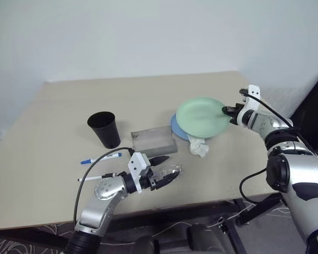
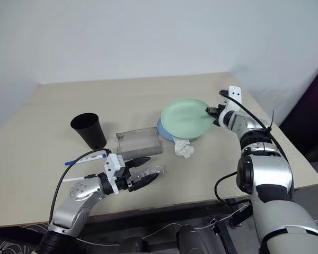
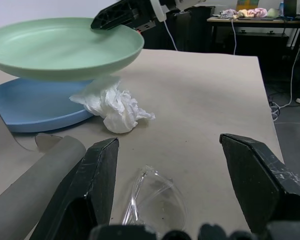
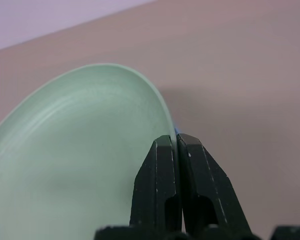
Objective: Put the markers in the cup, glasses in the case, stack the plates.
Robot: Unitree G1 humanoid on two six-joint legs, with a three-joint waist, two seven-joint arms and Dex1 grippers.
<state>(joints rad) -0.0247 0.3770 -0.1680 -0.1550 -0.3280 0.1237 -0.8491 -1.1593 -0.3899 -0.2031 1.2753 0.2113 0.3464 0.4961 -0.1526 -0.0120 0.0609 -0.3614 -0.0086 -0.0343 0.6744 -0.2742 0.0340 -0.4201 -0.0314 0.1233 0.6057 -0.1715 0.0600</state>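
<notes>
Plate stacking is in hand: the right gripper point(image 1: 226, 111), jaws clamped on the rim of the mint green plate point(image 1: 201, 117), holds it lifted right of frame centre over the light blue plate point(image 1: 176, 127); the next move likely calls for lowering and release. Count: two plates, one grey case point(image 1: 154, 141), one black cup point(image 1: 105, 128), two markers point(image 1: 101, 159), one pair of glasses point(image 3: 152, 197) at lower centre between the spread fingers of the left gripper point(image 1: 166, 170).

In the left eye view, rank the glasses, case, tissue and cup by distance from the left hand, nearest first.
1. Glasses: just beyond the open left hand.
2. Case: right behind it.
3. Tissue: to its right, by the plates.
4. Cup: far left; close to the tissue's distance.
</notes>
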